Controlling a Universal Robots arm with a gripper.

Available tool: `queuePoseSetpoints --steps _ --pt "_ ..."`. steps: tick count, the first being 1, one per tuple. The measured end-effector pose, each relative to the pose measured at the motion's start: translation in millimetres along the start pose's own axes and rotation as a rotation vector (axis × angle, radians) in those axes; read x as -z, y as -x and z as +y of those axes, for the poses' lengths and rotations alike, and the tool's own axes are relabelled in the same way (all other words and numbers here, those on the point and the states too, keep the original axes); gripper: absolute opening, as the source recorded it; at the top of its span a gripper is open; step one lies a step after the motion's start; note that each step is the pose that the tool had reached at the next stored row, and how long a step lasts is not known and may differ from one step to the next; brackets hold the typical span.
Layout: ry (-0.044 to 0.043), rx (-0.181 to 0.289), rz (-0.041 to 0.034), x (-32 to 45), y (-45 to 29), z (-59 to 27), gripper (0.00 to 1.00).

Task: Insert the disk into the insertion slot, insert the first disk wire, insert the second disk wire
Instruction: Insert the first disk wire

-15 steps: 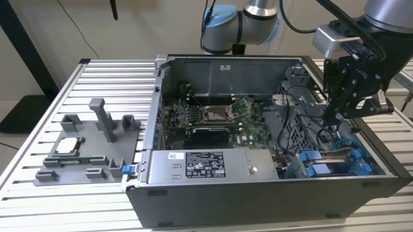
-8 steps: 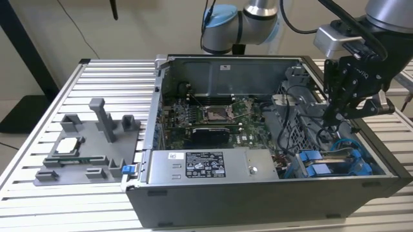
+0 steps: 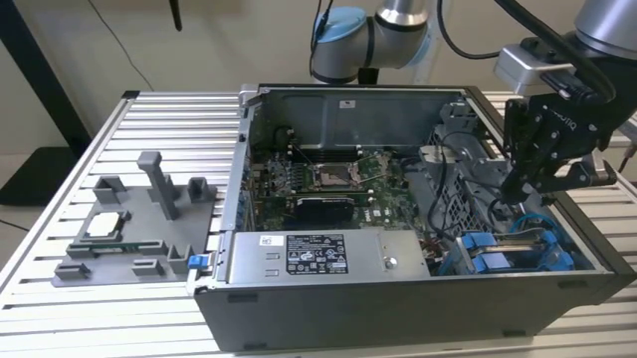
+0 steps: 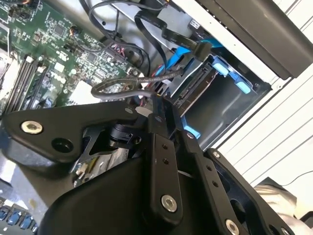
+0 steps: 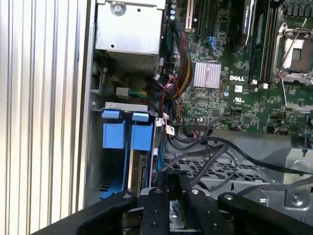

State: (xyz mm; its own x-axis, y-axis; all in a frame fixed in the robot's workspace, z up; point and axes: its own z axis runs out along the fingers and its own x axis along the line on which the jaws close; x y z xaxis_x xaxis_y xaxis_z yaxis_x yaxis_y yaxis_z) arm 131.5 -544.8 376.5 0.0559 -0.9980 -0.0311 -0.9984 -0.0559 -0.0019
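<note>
The disk (image 5: pixel 141 164) is seated on edge in the insertion slot (image 5: pixel 94 166), just below the gripper (image 5: pixel 177 182) and slightly to one side of it, with its blue carrier tabs uppermost. The gripper's jaws are drawn nearly together, and the end of a black wire (image 4: pixel 95 89) appears to be pinched at their tips. A blue wire (image 4: pixel 177 61) is draped just beyond the tips. Farther from the gripper the motherboard (image 5: pixel 230 73) is seen, then the power-supply box (image 3: pixel 324 257) — all inside the open case (image 3: pixel 398 321), which is set on a slatted table (image 3: pixel 149 104).
</note>
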Motion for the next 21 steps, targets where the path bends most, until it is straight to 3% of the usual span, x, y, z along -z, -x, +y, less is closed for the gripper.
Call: queuePoseSetpoints --steps 10,21 --pt "0.0029 -0.003 -0.0002 -10.5 -6.6 -3.7 0.00" --pt "0.0029 -0.004 0.0000 -10.8 -6.6 -3.9 0.00"
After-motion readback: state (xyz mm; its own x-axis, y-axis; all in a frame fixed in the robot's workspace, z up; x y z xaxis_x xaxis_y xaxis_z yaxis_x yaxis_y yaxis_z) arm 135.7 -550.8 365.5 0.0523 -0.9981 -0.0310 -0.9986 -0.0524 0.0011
